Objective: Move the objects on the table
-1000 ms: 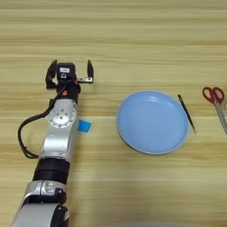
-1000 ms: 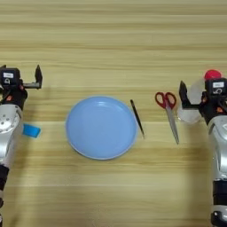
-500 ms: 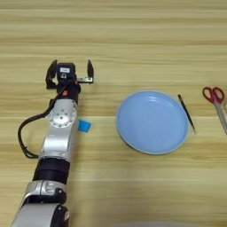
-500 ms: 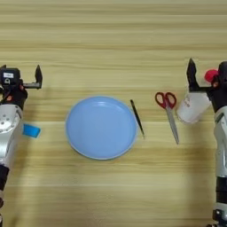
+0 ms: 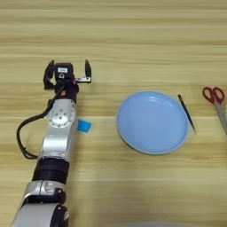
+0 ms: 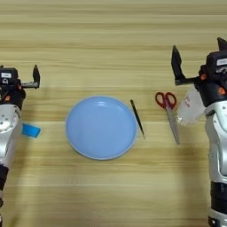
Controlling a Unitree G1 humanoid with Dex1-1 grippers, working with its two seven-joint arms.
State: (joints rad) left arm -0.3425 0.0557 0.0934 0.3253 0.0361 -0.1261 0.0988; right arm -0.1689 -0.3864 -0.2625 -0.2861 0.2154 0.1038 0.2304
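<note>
Leftmost, the left gripper (image 5: pixel 67 72) hovers over the desk (image 5: pixel 133 35) with its jaws spread wide and nothing between them — the small blue block (image 5: pixel 84 126) lies nearer the robot, just beside the arm's silver forearm. Toward the middle sits the light-blue plate (image 6: pixel 101 127), flat on the wood, with the thin black stick (image 6: pixel 137 118) lying just off its right rim. Next come the red-handled scissors (image 6: pixel 167 104), handles away from the robot. Farthest right, the right gripper (image 6: pixel 198 60) is raised with jaws parted — the clear plastic bottle (image 6: pixel 191 106) shows below them, against the wrist, its cap hidden; whether it touches the desk cannot be told.
</note>
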